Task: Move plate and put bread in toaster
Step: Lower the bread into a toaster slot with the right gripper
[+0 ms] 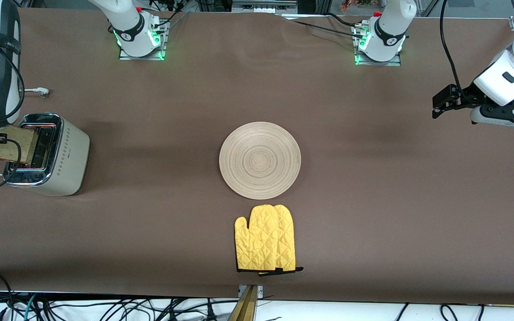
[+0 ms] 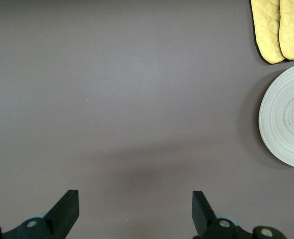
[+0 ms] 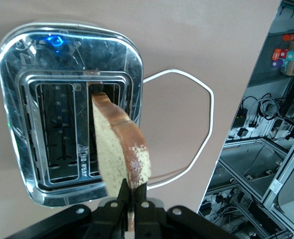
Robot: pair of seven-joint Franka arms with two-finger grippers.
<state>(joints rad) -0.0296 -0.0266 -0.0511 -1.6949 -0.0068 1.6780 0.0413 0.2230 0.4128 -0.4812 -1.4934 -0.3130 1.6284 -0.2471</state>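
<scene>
The bread (image 3: 118, 149) is pinched by its crust edge in the right tool (image 3: 131, 199), held on edge over the chrome top of the toaster (image 1: 56, 156). In the right wrist view the slice hangs over one of the two slots, its lower end at the slot mouth; how deep it sits cannot be told. The toaster stands at the right arm's end of the surface (image 1: 373, 200), at about 9 o'clock from the plate (image 1: 260, 160). Its white cord (image 3: 207, 129) loops on the surface beside it. A small mark on the toaster's side is too small to read.

The plate lies flat at the middle of the surface, bare. A yellow oven mitt (image 1: 266, 238) lies just beside it at 6 o'clock, nearer the front camera, not touching it.

The left tool (image 2: 136, 209) waits over bare surface at the left arm's end, fingers spread wide and holding nothing, with plate and mitt well apart from it.
</scene>
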